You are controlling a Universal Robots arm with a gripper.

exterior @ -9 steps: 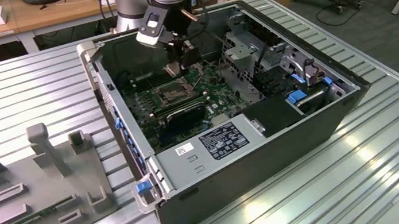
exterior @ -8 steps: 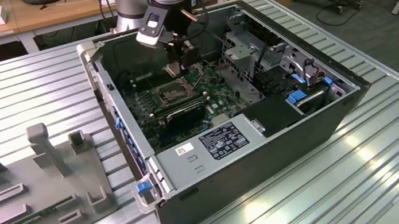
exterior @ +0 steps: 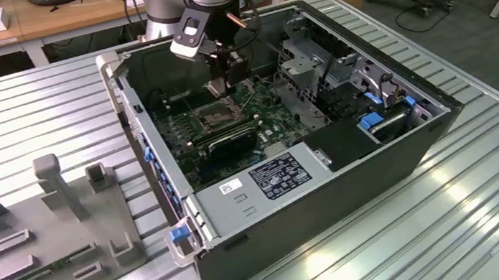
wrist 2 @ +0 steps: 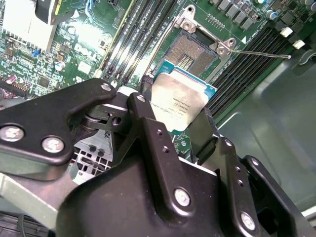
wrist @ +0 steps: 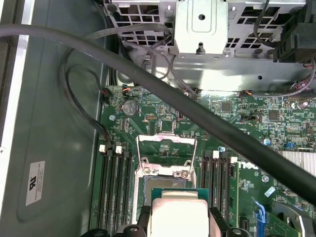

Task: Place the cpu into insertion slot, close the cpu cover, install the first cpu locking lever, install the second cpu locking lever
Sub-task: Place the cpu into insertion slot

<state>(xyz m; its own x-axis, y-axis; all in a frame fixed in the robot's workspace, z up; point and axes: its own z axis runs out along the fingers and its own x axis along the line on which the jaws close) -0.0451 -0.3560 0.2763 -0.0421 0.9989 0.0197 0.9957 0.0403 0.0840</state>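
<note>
My gripper (exterior: 221, 78) hangs inside the open computer case, shut on the cpu (wrist 2: 180, 98), a flat square chip with a silver-tan top on a green edge. In both wrist views the chip (wrist: 178, 210) sits between the two black fingers (wrist 2: 143, 111), tilted a little above the board. The insertion slot (wrist 2: 191, 52) lies just beyond the chip, its tan pin field uncovered (wrist: 146, 185). The cpu cover (wrist: 165, 140) stands swung back from the socket. A thin locking lever (wrist 2: 259, 54) sticks out sideways beside the socket. From outside, the socket (exterior: 212, 118) shows below the gripper.
Long black memory slots (wrist 2: 131, 42) flank the socket. A thick black cable (wrist: 197, 113) crosses in front of the metal drive cage (wrist: 200, 24). A white-labelled box (exterior: 274, 175) fills the case's near end. A grey fixture (exterior: 50, 235) sits on the ribbed table at the exterior view's left.
</note>
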